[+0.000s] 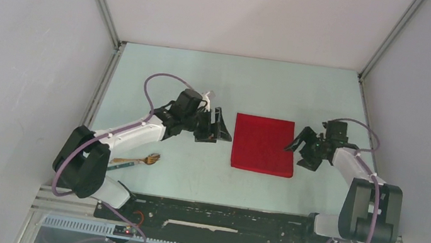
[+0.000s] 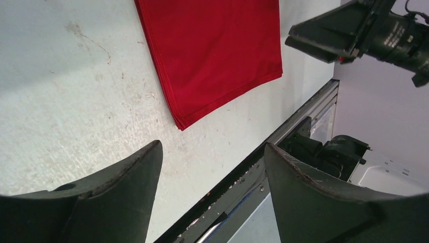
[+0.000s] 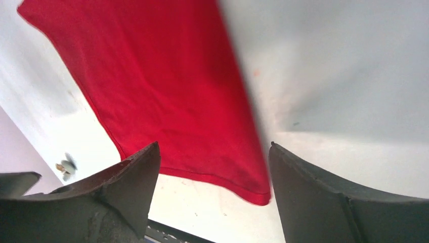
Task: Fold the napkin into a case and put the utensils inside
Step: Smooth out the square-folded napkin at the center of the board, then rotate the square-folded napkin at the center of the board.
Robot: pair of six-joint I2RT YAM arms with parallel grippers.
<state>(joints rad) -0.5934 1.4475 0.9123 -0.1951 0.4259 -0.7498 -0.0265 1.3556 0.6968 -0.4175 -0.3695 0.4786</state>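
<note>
Napkin lies flat on the tabletop. Left gripper and right gripper flank it, both spread, empty (likely poised for folding). Fork sits well apart.

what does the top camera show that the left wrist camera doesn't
Only the top view shows the wooden fork near the left arm and the left gripper open at the left side of the napkin. Only the left wrist view shows stacked edges at the napkin's corner and scuffs on the table. Both show the red napkin lying flat and the right gripper beside it.
</note>
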